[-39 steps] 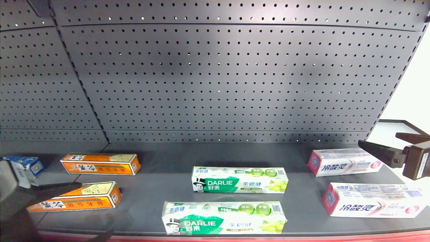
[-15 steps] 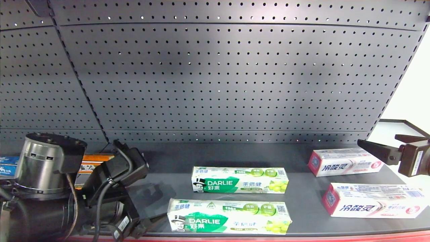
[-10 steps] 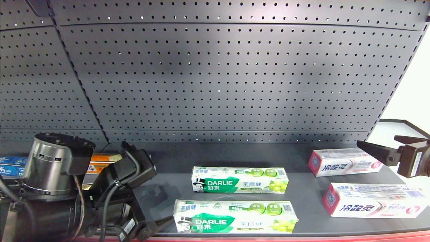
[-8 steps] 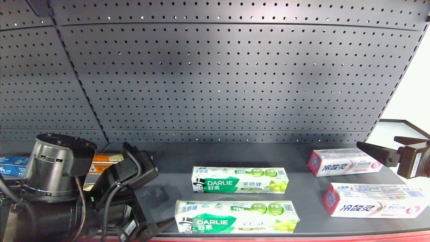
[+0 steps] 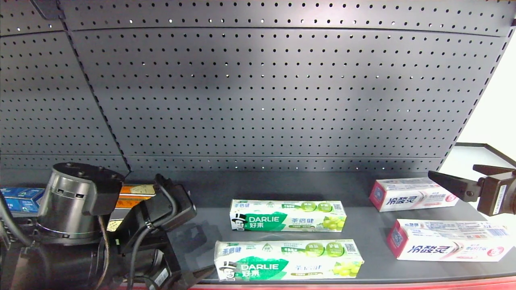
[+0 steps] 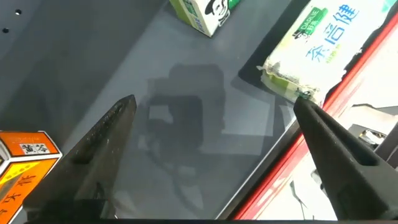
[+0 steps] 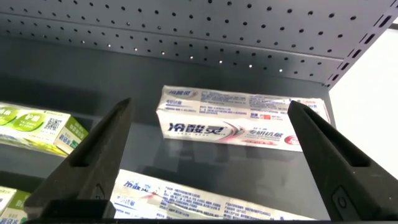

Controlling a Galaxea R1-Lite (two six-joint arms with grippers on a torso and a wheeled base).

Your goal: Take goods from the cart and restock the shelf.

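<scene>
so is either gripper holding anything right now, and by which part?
Nothing is held. The left gripper is open over bare shelf, one fingertip beside the end of the front green box; the right gripper is open, empty.

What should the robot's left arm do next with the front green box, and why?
Probably pull the left end effector away. Its open fingertip seems to touch the end of the front green box, and that box lies about lined up with the green box behind it, so more pushing looks unneeded.
</scene>
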